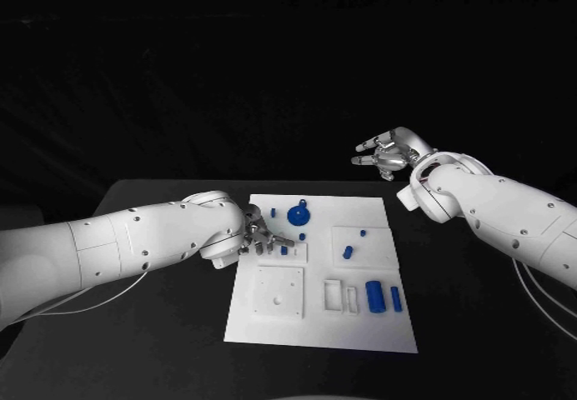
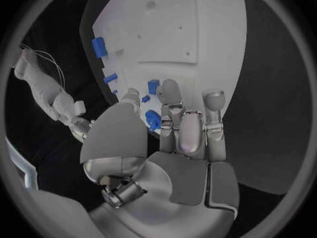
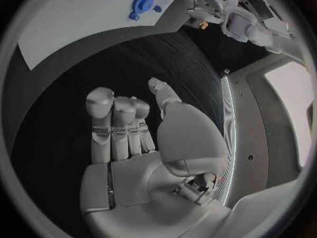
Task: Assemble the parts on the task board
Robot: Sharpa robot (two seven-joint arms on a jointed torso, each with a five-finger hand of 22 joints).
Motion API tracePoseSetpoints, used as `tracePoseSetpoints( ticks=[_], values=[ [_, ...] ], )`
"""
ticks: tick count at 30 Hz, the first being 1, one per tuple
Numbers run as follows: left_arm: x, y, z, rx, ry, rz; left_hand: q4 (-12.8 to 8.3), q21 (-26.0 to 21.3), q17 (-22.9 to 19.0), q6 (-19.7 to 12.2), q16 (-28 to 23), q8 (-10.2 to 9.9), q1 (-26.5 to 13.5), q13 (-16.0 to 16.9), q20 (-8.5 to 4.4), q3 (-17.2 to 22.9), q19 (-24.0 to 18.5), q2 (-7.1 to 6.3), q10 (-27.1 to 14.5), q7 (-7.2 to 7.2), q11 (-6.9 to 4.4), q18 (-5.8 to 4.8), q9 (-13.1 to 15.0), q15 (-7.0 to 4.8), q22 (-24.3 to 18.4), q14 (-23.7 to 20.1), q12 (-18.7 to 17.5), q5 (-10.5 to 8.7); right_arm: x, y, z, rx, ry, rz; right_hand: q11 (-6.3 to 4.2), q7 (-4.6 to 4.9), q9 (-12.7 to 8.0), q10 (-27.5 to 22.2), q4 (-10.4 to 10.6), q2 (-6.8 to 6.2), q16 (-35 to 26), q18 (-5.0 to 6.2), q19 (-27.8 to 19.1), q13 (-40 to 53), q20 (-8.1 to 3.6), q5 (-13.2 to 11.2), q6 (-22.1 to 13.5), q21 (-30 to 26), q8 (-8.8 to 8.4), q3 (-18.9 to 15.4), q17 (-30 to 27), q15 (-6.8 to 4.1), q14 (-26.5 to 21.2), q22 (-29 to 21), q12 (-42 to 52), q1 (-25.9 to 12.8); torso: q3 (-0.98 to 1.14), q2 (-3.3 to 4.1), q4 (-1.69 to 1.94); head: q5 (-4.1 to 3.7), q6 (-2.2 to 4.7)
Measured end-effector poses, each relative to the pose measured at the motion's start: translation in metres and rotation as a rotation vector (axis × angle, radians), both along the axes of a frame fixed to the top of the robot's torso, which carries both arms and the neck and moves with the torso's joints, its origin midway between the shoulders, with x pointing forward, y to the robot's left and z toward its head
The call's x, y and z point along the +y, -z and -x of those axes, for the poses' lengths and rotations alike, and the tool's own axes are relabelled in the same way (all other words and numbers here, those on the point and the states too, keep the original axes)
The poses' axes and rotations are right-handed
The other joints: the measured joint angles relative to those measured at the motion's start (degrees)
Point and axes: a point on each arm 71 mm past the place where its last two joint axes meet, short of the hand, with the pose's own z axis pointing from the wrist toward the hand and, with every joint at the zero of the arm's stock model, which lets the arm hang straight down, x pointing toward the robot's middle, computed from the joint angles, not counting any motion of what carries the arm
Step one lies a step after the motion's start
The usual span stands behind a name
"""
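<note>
The white task board [image 1: 361, 333] lies in the middle of the black table. On it are a round blue part [image 1: 299, 218], small blue pieces [image 1: 348, 251] and two blue cylinders [image 1: 375, 296] at its right. My left hand [image 1: 267, 242] is low over the board's left side. In the left wrist view, that left hand [image 2: 182, 129] stretches its fingers over the board [image 2: 165, 31]. A small blue part [image 2: 152, 120] shows in the gap between thumb and fingers, and contact is unclear. My right hand [image 1: 387, 152] is raised beyond the table's far edge, fingers apart and holding nothing.
The board has raised white square plates [image 1: 279, 292] and slots [image 1: 333, 294] near its front. In the right wrist view, my right hand [image 3: 132, 132] hangs past the table's edge, over black cloth, with the board's corner and the round blue part [image 3: 142, 2] farther off.
</note>
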Motion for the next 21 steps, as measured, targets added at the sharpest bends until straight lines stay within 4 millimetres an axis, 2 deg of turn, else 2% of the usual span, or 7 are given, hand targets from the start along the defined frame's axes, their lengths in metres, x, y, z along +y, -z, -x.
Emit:
tracePoseSetpoints(
  ticks=[6,9,10,11,12,15,21],
  values=[
    [0.003,-0.015,-0.007,-0.02,-0.02,0.026,-0.01,-2.65,-2.53,-3.08,-2.13,0.0,0.1,-0.71,-1.66,-0.12,-0.54,0.1,0.0,0.98,0.0,-1.83,-7.15,-0.4,0.0,-0.4,-2.07,0.0,-0.001,0.001,0.0,0.001,0.002,0.001,0.0,0.0,0.0,0.0,0.0,0.0,0.0,0.0,0.0,0.0,0.0,0.0,0.0,0.0,0.0,0.0,0.0,0.0,0.0,0.0,0.0,0.0,0.0,0.0,0.0,0.04,0.19],
    [0.008,-0.023,-0.014,-0.03,-0.041,0.038,-0.27,-5.66,-5.14,-5.89,-3.84,0.0,2.07,-0.9,-1.94,1.03,-1.73,1.79,0.08,1.89,0.53,-1.83,-11.85,-0.47,-0.01,-1.17,-3.43,0.0,-0.001,0.001,0.0,0.002,0.002,0.001,0.0,0.0,0.0,0.0,0.0,0.0,0.0,0.0,0.0,0.0,0.0,0.0,0.0,0.0,0.0,0.0,0.0,0.0,0.0,0.0,0.0,0.0,-0.01,0.0,0.0,0.04,0.42],
    [0.011,-0.027,-0.018,-0.035,-0.052,0.042,-0.97,-7.1,-6.45,-7.13,-4.68,0.0,3.81,-0.95,-1.88,1.85,-2.41,3.04,0.0,2.23,0.62,-1.83,-13.53,-0.42,-0.01,-1.73,-4.18,2.74,-0.001,0.001,0.0,0.002,0.002,0.001,0.0,0.0,0.0,0.0,0.0,0.0,0.0,-0.01,0.0,0.0,0.0,0.0,0.0,0.0,0.0,0.0,0.0,0.0,0.0,0.0,0.0,0.0,-0.01,0.0,0.01,0.04,0.51],
    [0.013,-0.03,-0.022,-0.039,-0.062,0.044,-2.99,-8.21,-7.46,-9.13,-5.32,0.0,6.12,-0.95,-1.76,2.44,-2.7,5.28,0.11,2.71,0.74,-1.83,-16.39,-0.29,-0.01,-1.95,-4.97,8.94,-0.001,0.001,0.0,0.002,0.003,0.001,0.0,0.0,0.0,0.0,0.0,0.0,0.0,0.0,0.0,0.0,0.0,0.0,0.0,0.0,0.0,0.0,0.0,0.0,0.0,0.0,0.0,0.0,-0.01,0.0,0.01,0.04,0.6],
    [0.016,-0.033,-0.025,-0.043,-0.072,0.045,-5.28,-8.81,-8.01,-9.93,-5.66,0.0,7.01,-0.79,-1.75,1.72,-2.71,6.77,0.19,3.04,0.82,-1.83,-19.82,-0.29,-0.01,-1.95,-5.6,12.43,-0.001,0.001,0.0,0.002,0.003,0.001,0.0,0.0,0.0,0.0,0.0,0.0,0.0,0.0,0.0,0.0,0.0,0.0,0.0,0.0,0.0,0.0,0.0,0.0,0.0,0.0,0.0,0.0,-0.01,0.0,0.01,0.06,0.72],
    [0.027,-0.043,-0.039,-0.056,-0.106,0.043,-10.18,-9.74,-8.84,-10.92,-5.74,0.0,7.45,0.18,-1.75,-0.31,-2.71,9.91,0.06,3.48,0.95,-1.82,-27.52,-0.29,-0.01,-1.95,-6.73,18.08,-0.002,0.001,0.0,0.002,0.004,0.001,0.0,0.0,0.0,0.0,0.0,0.0,0.0,0.0,0.0,0.01,0.0,0.0,0.0,0.0,0.0,0.0,0.0,0.0,0.0,0.0,0.0,0.0,-0.01,0.03,-0.01,0.12,0.98],
    [0.042,-0.058,-0.061,-0.072,-0.144,0.024,-12.86,-10.46,-9.67,-12.41,-5.74,0.0,6.29,1.53,-1.75,-2.29,-2.7,11.79,0.05,4.25,1.09,-1.82,-33.78,-0.09,-0.02,-2.15,-7.57,18.01,-0.006,0.001,0.0,0.002,0.01,0.004,0.0,0.0,0.0,0.01,0.0,0.0,0.0,0.0,0.0,0.01,0.0,0.0,0.0,0.0,0.0,0.0,0.0,0.0,0.0,0.0,0.0,0.0,-0.08,0.16,-0.15,0.19,1.42]
  ],
)
